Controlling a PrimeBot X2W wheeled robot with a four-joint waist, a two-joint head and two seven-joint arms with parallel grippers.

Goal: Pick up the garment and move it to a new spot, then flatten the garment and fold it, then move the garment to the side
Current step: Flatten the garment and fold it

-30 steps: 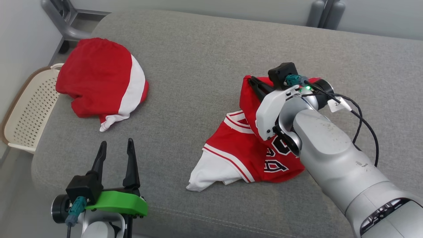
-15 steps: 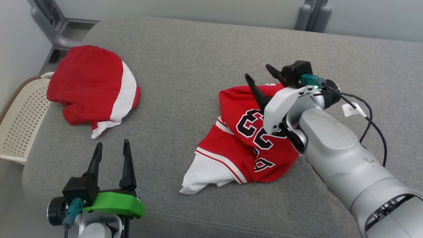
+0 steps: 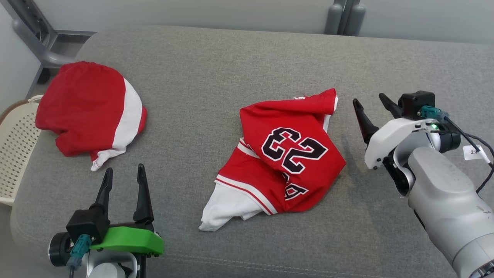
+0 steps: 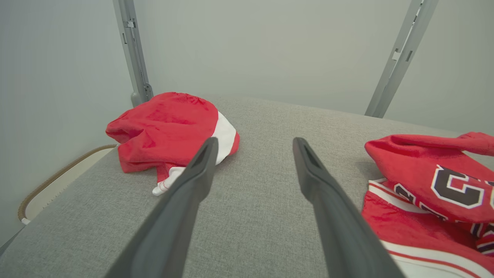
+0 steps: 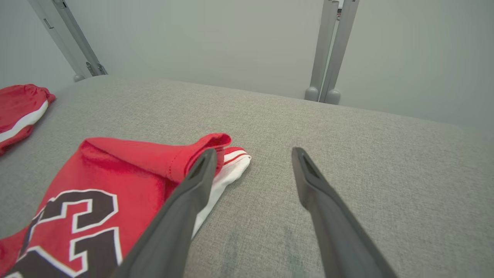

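Your right gripper (image 3: pixel 368 99) had let go of the jersey (image 3: pixel 287 152) since a second earlier and drawn off to its right; it stood with its fingers spread, clear of the cloth and just beside the jersey's far right corner. The jersey had dropped from a lifted, bunched fold into a crumpled heap on the middle of the grey cushion (image 3: pixel 216 69), its number 23 facing up, a red flap doubled over along the far edge and a white panel poking out at the near left. The camera had shifted too, so part of that drift was not the cloth's own. Your left gripper (image 3: pixel 125 168) waited at the near left, fingers spread and empty, well apart from the jersey. Farther left lay a second red-and-white garment (image 3: pixel 88 110), and past the cushion's left edge a cream basket (image 3: pixel 15 154). By my reading the move to a new spot was done and flattening was the step in hand. To do it well, you needed to take two separate corners rather than the heap's middle: the right gripper on the doubled far-right flap, the left on the near white panel, each pinching a single layer, then drawing them apart low over the cushion so the folds slid open instead of dragging the whole bundle.
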